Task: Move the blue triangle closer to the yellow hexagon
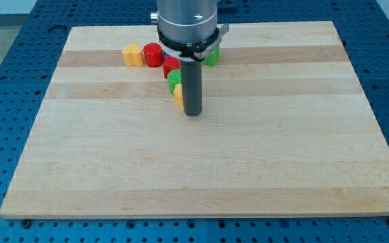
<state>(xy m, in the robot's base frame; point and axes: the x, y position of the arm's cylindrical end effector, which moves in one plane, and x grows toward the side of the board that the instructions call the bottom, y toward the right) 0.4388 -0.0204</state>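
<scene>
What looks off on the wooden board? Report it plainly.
Nothing is spilled or damaged. One oddity: no blue block shows; the arm may hide it. My tip stands beside a half-hidden yellow block, below a green block.

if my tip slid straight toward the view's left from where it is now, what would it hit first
Most likely the small yellow block, which sits right against my tip on its left side, just below the green block. Depth is hard to judge, so the tip might pass just in front of it; beyond it the board looks free.
</scene>
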